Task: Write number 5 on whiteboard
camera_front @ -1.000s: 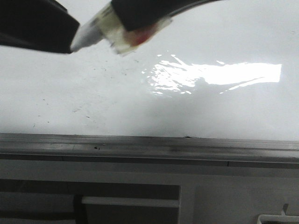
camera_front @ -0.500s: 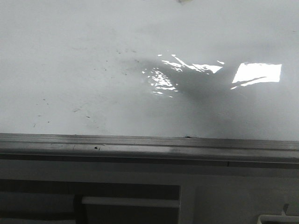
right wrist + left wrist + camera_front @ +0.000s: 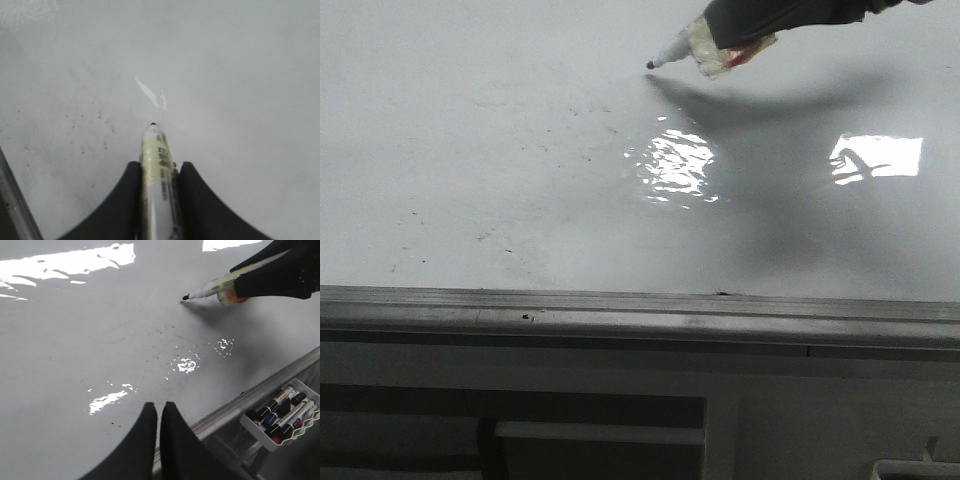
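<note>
Gripping the marker [image 3: 157, 180] tight in my right hand [image 3: 159, 172], I'm holding its black tip just at the whiteboard [image 3: 470, 150], no 5 showing. My left hand [image 3: 158, 415] is hanging over the board, fingers pressed together, empty.

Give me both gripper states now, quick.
Left gripper: shut, holding nothing, above the whiteboard.
Right gripper: shut on the marker, tip at or just off the board; no stroke drawn yet.

Bare whiteboard [image 3: 470, 150] lies open around the marker [image 3: 685, 50].
</note>
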